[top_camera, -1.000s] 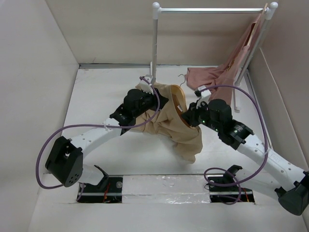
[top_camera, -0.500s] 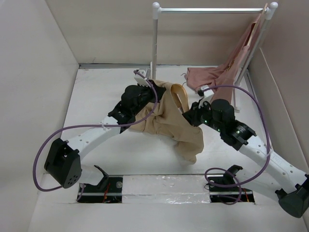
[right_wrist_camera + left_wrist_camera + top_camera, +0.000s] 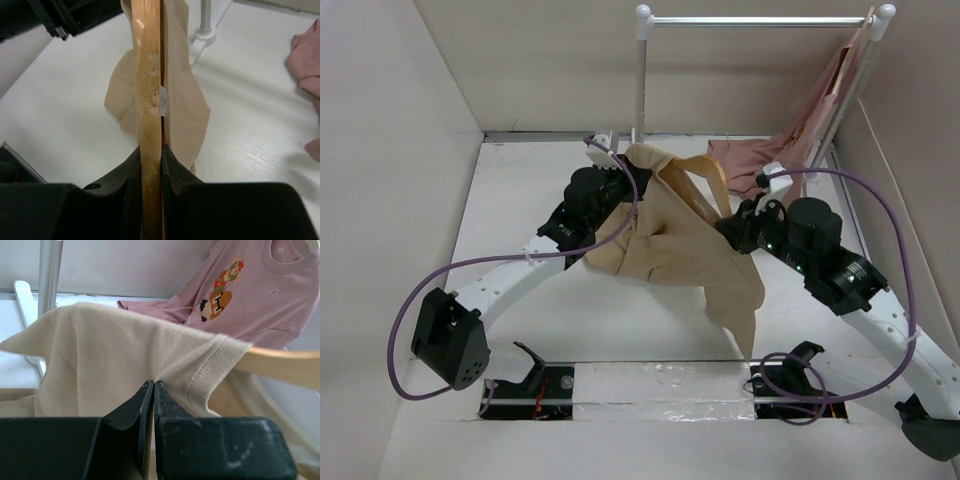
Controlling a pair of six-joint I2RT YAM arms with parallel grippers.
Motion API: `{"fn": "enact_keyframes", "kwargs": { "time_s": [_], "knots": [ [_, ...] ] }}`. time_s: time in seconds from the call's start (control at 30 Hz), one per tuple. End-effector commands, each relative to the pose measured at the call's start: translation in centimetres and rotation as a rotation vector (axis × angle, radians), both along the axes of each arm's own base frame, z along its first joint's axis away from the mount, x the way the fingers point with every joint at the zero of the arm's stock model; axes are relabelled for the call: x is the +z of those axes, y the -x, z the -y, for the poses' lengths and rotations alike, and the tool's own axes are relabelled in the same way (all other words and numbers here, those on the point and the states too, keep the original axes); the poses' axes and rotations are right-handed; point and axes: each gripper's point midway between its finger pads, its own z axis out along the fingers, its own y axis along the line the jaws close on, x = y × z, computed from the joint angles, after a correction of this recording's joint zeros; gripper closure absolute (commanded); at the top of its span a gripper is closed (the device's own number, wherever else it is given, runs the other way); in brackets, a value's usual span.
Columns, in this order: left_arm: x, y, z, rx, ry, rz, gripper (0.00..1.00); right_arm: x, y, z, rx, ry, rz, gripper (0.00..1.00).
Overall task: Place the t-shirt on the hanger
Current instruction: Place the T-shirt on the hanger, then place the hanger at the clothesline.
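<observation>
L fingers (image 3: 132, 407) closed tight pinching 1 t-shirt (image 3: 125, 350), R fingers (image 3: 131, 172) clamped on 1 hanger (image 3: 149, 100).

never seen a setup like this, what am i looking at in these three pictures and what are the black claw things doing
These are two robot arms bolted to the near edge of a white table. One picture looks down from above and behind them. The other two come from small cameras on each wrist, so each arm's own pincers show at the bottom of its picture.

The left end effector is closed, pinching the cloth of a tan t-shirt. The right end effector is clamped on a wooden hanger, and part of the shirt hangs over it.

At the back stands a metal rail with a pink shirt hanging at one end.
</observation>
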Motion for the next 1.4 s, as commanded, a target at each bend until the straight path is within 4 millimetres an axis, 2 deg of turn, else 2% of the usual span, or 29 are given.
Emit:
{"fn": "enact_keyframes", "kwargs": {
  "time_s": [0.0,0.03,0.1,0.13,0.2,0.23,0.27,0.37,0.4,0.43,0.53,0.6,0.7,0.77,0.8,0.83,0.87,0.9,0.93,0.97,1.0,1.03,1.1,1.13,1.17,1.2,1.23,1.3,1.37],
  "knots": [
    [6.8,0.3,-1.0,0.026,0.091,0.136,1.00,7.5,0.0,1.7,-0.055,-0.058,0.161,1.00],
    [8.7,0.5,-1.0,0.017,0.116,0.171,1.00,10.2,0.4,2.0,-0.053,-0.082,0.205,1.00],
    [11.1,1.1,-0.7,-0.015,0.147,0.212,1.00,12.7,0.3,2.1,-0.055,-0.094,0.240,1.00],
    [13.7,1.4,-0.7,-0.028,0.173,0.251,1.00,16.1,1.2,2.8,-0.056,-0.121,0.292,1.00],
    [16.0,1.2,-0.6,-0.027,0.178,0.272,1.00,18.9,2.0,3.3,-0.053,-0.148,0.332,1.00],
    [18.6,1.6,-0.9,-0.026,0.196,0.302,1.00,19.6,2.2,3.2,-0.041,-0.152,0.335,1.00],
    [19.5,1.7,-0.9,-0.026,0.201,0.315,1.00,21.1,3.0,3.3,-0.025,-0.169,0.358,1.00],
    [21.3,2.3,-0.4,-0.068,0.220,0.337,1.00,19.6,2.9,2.3,0.009,-0.141,0.316,1.00],
    [20.8,2.0,0.0,-0.075,0.211,0.315,1.00,17.5,2.2,2.0,-0.001,-0.112,0.276,1.00],
    [21.2,1.9,0.0,-0.075,0.215,0.318,1.00,16.7,1.8,1.9,-0.014,-0.110,0.265,1.00],
    [20.0,1.0,0.4,-0.062,0.213,0.284,1.00,15.8,1.7,2.5,-0.047,-0.121,0.269,1.00],
    [18.9,-0.1,1.2,-0.060,0.195,0.256,1.00,16.6,2.0,3.4,-0.074,-0.129,0.288,1.00],
    [20.4,-0.4,2.0,-0.091,0.197,0.265,1.00,19.7,2.0,5.3,-0.151,-0.119,0.330,1.00],
    [23.2,0.2,2.2,-0.118,0.226,0.310,1.00,22.2,2.4,7.0,-0.211,-0.123,0.362,1.00],
    [22.9,-0.1,3.3,-0.132,0.214,0.302,0.92,22.6,2.3,7.2,-0.224,-0.121,0.368,1.00],
    [24.4,0.1,2.9,-0.124,0.209,0.314,0.84,22.9,2.2,7.8,-0.251,-0.115,0.371,1.00],
    [24.2,0.1,3.3,-0.125,0.192,0.306,0.67,23.0,2.1,8.1,-0.269,-0.113,0.372,1.00],
    [24.0,0.0,3.1,-0.110,0.185,0.296,0.59,22.3,1.5,8.0,-0.286,-0.091,0.353,1.00],
    [22.6,-0.2,3.0,-0.101,0.173,0.276,0.59,21.7,1.1,8.0,-0.296,-0.072,0.343,1.00],
    [21.6,-0.2,2.8,-0.090,0.179,0.263,0.49,20.0,0.2,7.9,-0.318,-0.035,0.312,1.00],
    [22.3,0.9,1.7,-0.079,0.207,0.280,0.43,19.2,-0.2,7.7,-0.321,-0.023,0.298,1.00],
    [20.0,0.4,1.1,-0.031,0.199,0.253,0.41,18.8,-0.6,7.8,-0.337,-0.025,0.292,1.00],
    [19.7,1.4,-0.7,0.013,0.224,0.243,0.40,17.3,-1.9,8.0,-0.366,-0.003,0.271,1.00],
    [16.9,1.4,-0.7,0.019,0.206,0.194,0.39,17.3,-2.4,8.1,-0.375,-0.006,0.275,1.00],
    [15.8,2.1,-0.5,0.002,0.216,0.177,0.39,16.9,-3.1,7.7,-0.366,-0.002,0.268,1.00],
    [16.7,3.4,-1.3,-0.005,0.257,0.208,0.39,16.7,-3.9,8.4,-0.389,0.005,0.263,1.00],
    [13.7,3.8,-0.7,-0.030,0.249,0.153,0.40,17.0,-4.5,8.5,-0.394,-0.005,0.273,1.00],
    [12.6,5.0,-0.6,-0.069,0.258,0.130,0.43,16.5,-6.2,8.0,-0.382,0.008,0.256,1.00],
    [10.1,6.0,-0.1,-0.122,0.237,0.086,0.49,17.1,-7.7,9.0,-0.418,0.032,0.255,1.00]
  ]
}}
